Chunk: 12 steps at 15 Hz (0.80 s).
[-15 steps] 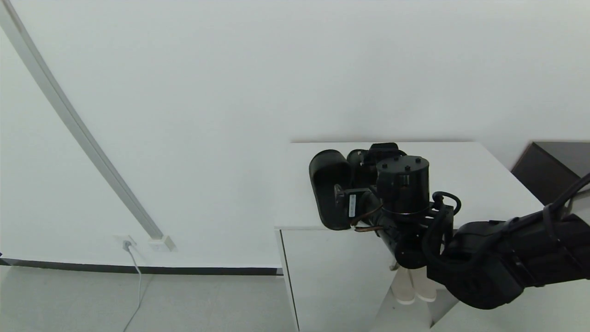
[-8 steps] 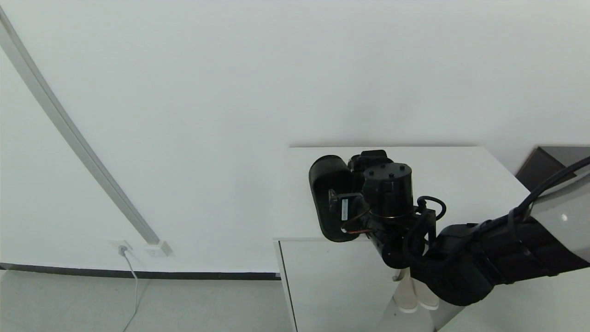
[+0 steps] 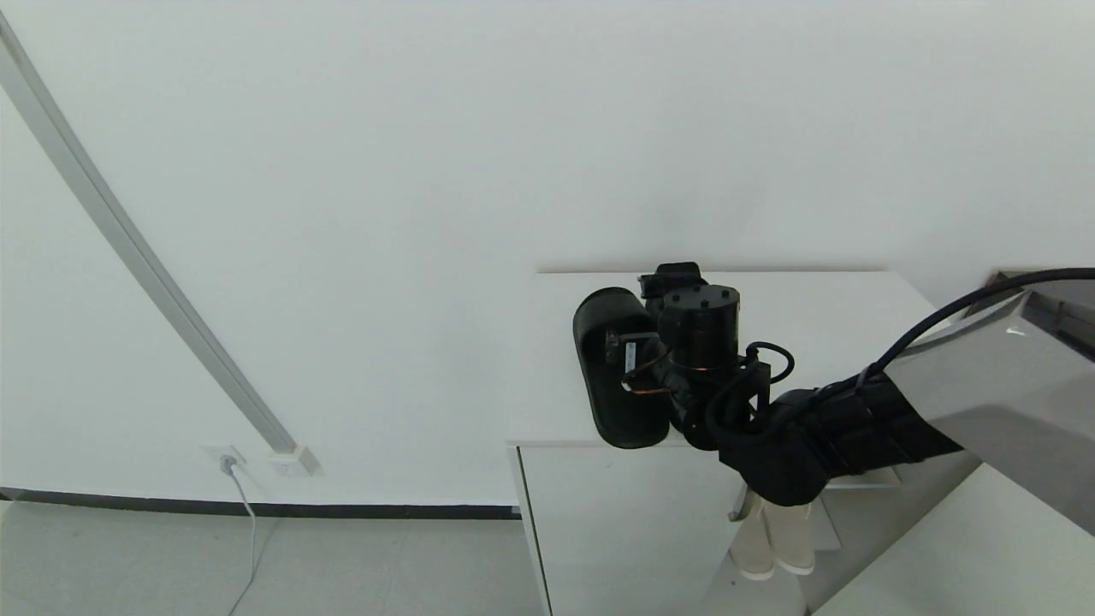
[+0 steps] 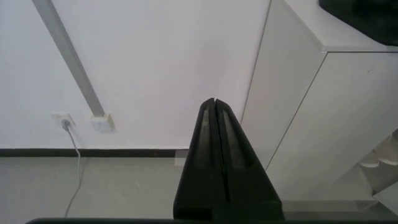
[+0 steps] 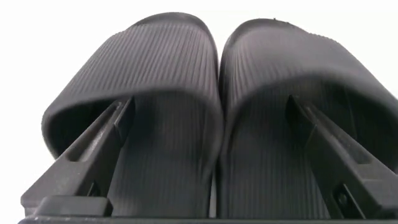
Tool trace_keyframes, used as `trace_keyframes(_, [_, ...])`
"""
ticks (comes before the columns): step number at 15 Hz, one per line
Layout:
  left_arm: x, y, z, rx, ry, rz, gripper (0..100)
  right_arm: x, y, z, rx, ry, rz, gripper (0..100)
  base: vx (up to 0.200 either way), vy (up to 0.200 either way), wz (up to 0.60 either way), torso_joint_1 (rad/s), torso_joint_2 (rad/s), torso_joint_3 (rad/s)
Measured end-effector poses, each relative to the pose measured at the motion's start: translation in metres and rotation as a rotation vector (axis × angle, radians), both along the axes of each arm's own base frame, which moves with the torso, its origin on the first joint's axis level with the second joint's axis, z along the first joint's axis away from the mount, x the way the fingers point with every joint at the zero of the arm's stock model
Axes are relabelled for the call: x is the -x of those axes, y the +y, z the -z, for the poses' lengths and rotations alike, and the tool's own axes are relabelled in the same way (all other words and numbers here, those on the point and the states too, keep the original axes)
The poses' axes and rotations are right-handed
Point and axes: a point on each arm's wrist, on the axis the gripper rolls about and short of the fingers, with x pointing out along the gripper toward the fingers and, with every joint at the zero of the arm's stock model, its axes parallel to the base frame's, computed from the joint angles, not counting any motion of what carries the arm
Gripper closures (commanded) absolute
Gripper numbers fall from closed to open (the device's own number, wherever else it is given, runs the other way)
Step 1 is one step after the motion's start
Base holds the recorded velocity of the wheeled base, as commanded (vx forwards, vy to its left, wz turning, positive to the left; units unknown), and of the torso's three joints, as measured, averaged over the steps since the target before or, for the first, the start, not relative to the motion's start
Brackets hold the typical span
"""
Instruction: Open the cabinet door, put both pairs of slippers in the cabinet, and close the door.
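A pair of black slippers lies on top of the white cabinet, at its left end, not yet held by my right gripper. In the right wrist view one finger sits inside the strap of each black slipper, and the right gripper is still open. Pale slippers stand low down at the cabinet's front, beside a white door panel. My left gripper is shut on nothing, low and to the left of the cabinet, where the pale slippers peek out.
A white wall rises behind the cabinet. A grey cable duct runs down it to a wall socket with a plugged cord. Open grey floor lies to the cabinet's left.
My right arm has stretched farther over the cabinet, its wrist shifting left and back, with the black slippers not yet held. The head view itself shifted slightly.
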Motion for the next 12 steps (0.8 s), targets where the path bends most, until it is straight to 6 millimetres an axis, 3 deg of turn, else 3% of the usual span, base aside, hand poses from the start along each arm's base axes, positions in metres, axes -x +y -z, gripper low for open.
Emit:
trace_keyframes(5, [0.0, 0.0, 0.0, 0.0, 0.0, 0.0, 100, -0.018, -0.004, 0.007, -0.007, -0.017, 0.009, 0, 0.0, 0.0, 0.0, 0.0, 0.0, 0.0])
trace_keyframes(6, [0.0, 0.0, 0.0, 0.0, 0.0, 0.0, 100, -0.019, -0.005, 0.008, -0.009, -0.02, 0.011, 100, 0.0, 0.0, 0.0, 0.0, 0.0, 0.0])
trace_keyframes(12, [0.0, 0.0, 0.0, 0.0, 0.0, 0.001, 100, -0.02, -0.004, 0.009, -0.007, -0.02, 0.01, 100, 0.0, 0.0, 0.0, 0.0, 0.0, 0.0])
